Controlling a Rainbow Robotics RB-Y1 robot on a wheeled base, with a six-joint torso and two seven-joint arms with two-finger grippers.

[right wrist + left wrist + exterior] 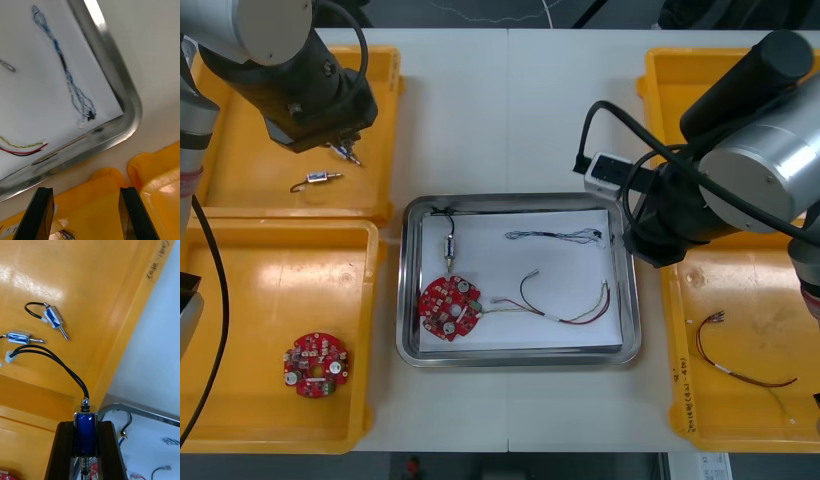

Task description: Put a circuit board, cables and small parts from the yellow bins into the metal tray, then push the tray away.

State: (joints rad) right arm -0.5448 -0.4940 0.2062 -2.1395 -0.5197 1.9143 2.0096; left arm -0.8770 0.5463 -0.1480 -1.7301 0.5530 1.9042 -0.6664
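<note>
Metal tray (520, 358) sits mid-table, white inside, w/ yellow bins on both sides. My guess is that this lets each arm reach bin and tray w/o crossing the other.

Left of tray are the far-left bin (240, 150) and near-left bin (240, 300). Right of tray are the far-right bin (670, 90) and near-right bin (740, 300).

Left gripper (85, 438) hangs over the far-left bin, off the tray's far-left corner. It is clamped on a small metal part (85, 429), blue body upright between the fingers, black cable looping free out of the top. Gripping the body prob. keeps the cable clear of the pads. Looks like the carry-to-tray step.

Right gripper (88, 210) is just beside the tray's far-right corner, over where the two right bins meet. Fingers are wide apart w/ nothing between, and it's on the move.

Circuit board (448, 308) lies in the tray's near-left part. A spare board (315, 364) is in the near-left bin.

Blue-and-white cable (555, 236) runs along the tray's far side. Red-and-yellow cable (565, 305) lies near-right inside the tray. A spare red cable (740, 365) is in the near-right bin.

Tray part (449, 247) lies just beyond the board, far-left in the tray. Two loose parts (54, 318) rest in the far-left bin.

Tray is mostly loaded, push not yet done.
</note>
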